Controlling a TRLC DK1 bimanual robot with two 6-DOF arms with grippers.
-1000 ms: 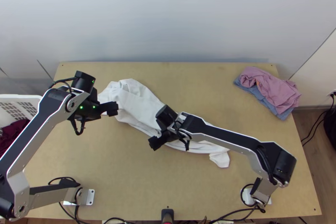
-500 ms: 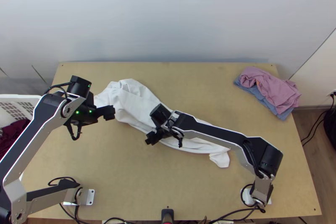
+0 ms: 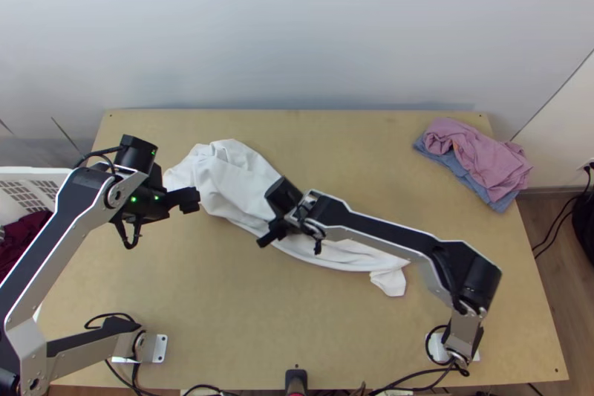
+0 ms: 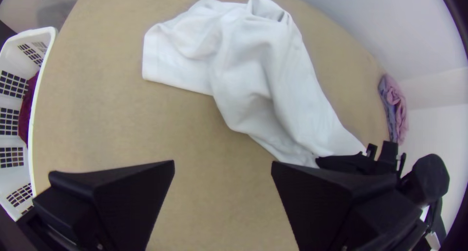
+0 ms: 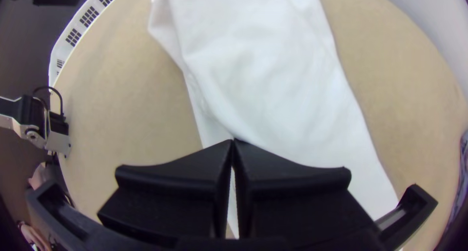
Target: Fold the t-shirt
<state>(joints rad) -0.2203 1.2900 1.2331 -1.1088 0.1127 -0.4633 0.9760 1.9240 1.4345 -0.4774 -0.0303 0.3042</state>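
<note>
T-shirt [image 3: 236, 189], white and loosely bunched into a long strip, lies on the wooden table [image 3: 223, 314], slanting from the far left down towards the near right. Its wider far-left end is rumpled with soft folds; the narrower end has a small turned flap. The right gripper [image 3: 269, 238] is at the near edge of the shirt's middle, its fingers together at the tips, right against a fold; whether any cloth is pinched between them I cannot tell. The right arm crosses over the shirt's near-right part. The left gripper [image 3: 191, 201] is above the table close to the shirt's far-left end, its fingers wide apart with wood showing between them. At the table's far right, a pink cloth [image 3: 479, 158] lies crumpled on a blue cloth [image 3: 503, 204]. By the left edge stands a white basket [image 3: 33, 171] with dark red cloth [image 3: 24, 238] inside.
</note>
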